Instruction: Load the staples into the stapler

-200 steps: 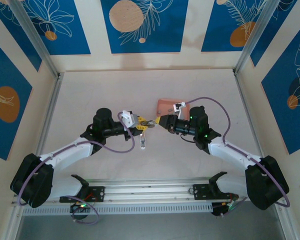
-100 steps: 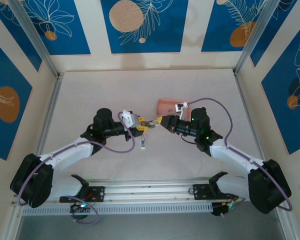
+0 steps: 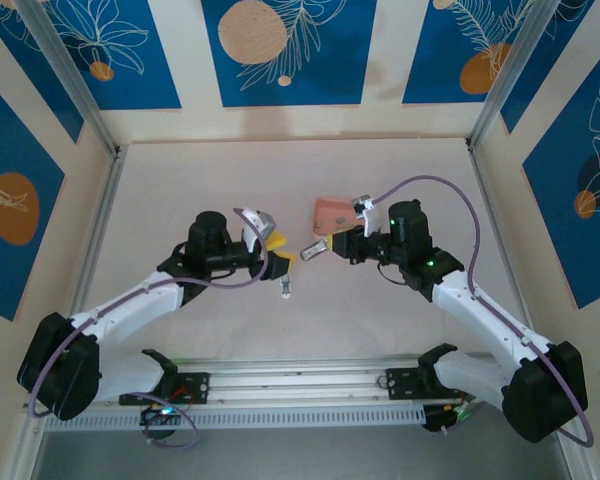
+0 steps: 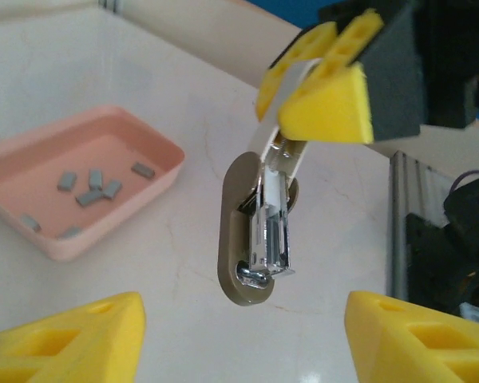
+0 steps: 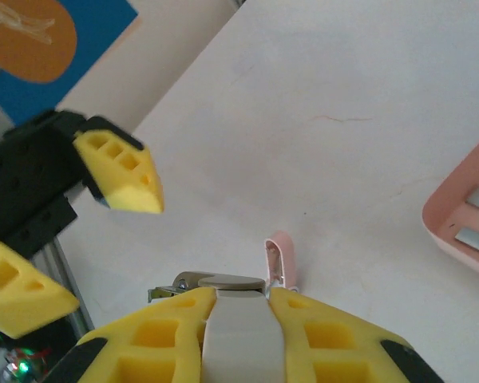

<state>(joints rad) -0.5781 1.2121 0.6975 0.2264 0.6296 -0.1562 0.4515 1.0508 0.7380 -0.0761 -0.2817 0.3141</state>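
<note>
Left wrist, right gripper [image 4: 284, 121] clasping stapler [image 4: 259, 239] (hinged open)

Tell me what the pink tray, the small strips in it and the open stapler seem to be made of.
Tray: looks like plastic, pink and matte, with softly rounded moulded walls.
Staples: probably metal, dull grey flat strips; too small to be sure.
Stapler: shiny chrome-like metal channel with bright reflections, on a brownish base, likely smooth plastic.

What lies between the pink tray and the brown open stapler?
Nothing: in the left wrist view, a stretch of bare white table separates the pink tray from the stapler.
</note>
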